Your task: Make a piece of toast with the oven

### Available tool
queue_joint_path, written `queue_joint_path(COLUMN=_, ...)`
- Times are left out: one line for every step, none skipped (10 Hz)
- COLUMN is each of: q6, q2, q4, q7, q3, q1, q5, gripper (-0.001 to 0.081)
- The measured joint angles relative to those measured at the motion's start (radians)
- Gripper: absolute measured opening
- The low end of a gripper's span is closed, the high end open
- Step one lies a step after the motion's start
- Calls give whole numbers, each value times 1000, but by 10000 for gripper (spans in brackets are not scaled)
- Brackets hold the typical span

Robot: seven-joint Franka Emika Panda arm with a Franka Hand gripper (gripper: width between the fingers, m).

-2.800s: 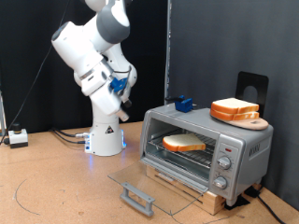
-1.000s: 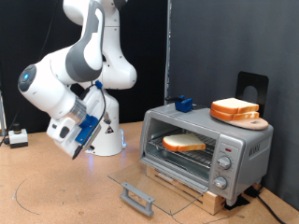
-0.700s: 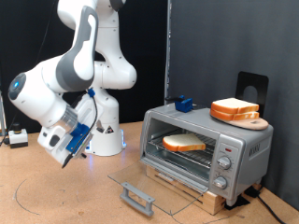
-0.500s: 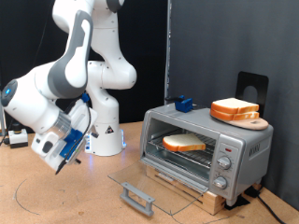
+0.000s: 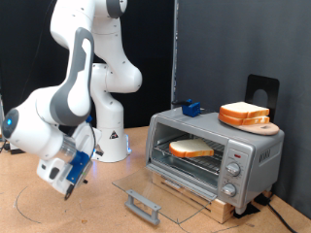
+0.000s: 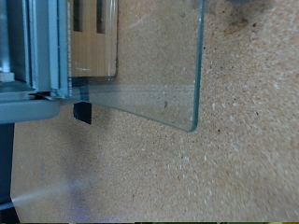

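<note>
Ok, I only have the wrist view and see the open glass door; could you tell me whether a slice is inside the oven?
Observer: Yes, the piece of toast lies on the rack inside the oven.
Operator: Thank you. Where are the jaws?
Observer: Low over the table at the exterior view's left, apart from the open door.
Operator: Is anything on top of the oven?
Observer: A stack of slices on a wooden board.
</note>
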Motion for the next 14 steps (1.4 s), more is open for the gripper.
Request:
queue_joint_path(q6=32, q2=16, q4=-16, q7=0, q3=13, q1=9, q5=0, gripper=810)
queue_joint_path(q6=73, q2=32, q4=-32, q7=0, q3=24, q1=16, q5=4, gripper=810)
queue_joint_path(q6=112, q2=50, q4=-44, q7=2, q3=34, q1=22, q5=9, gripper=810)
queue_joint_path(q6=137, q2=70, q4=-50, q7=2, q3=44, q1=26, q5=18, gripper=810)
queue_joint_path(q6=147, q2=88, q4=-53, q7=0, q3=60, q1=29, q5=32, gripper=810)
queue_joint_path(q6=146, q2=99, q4=-58, q7=-7, q3=80, q1=32, q5=47, gripper=810)
queue_joint_path(q6=142, q2=101, q4=-67, q7=-21, q3=103, q1=34, q5=64, gripper=810)
queue_joint_path(q6=134, q2=100, q4=-79, q7=-34, q3=127, q1=37, q5=83, gripper=810)
queue_joint_path(q6=118, q2=96, q4=-90, q7=-38, q3=151, q1=40, q5=104, gripper=810)
queue_joint_path(q6=92, q2=87, q4=-99, q7=-38, q3=170, q1=43, q5=113, gripper=810)
queue_joint_path(q6=72, q2=73, q4=-109, q7=-39, q3=181, q1=44, q5=114, gripper=810)
queue_joint_path(q6=48, q2=53, q4=-112, q7=-44, q3=180, q1=39, q5=112, gripper=810)
queue_joint_path(q6=11, q2=32, q4=-111, q7=-61, q3=179, q1=32, q5=105, gripper=810)
queue_joint_path(q6=-28, q2=12, q4=-108, q7=-82, q3=179, q1=23, q5=99, gripper=810)
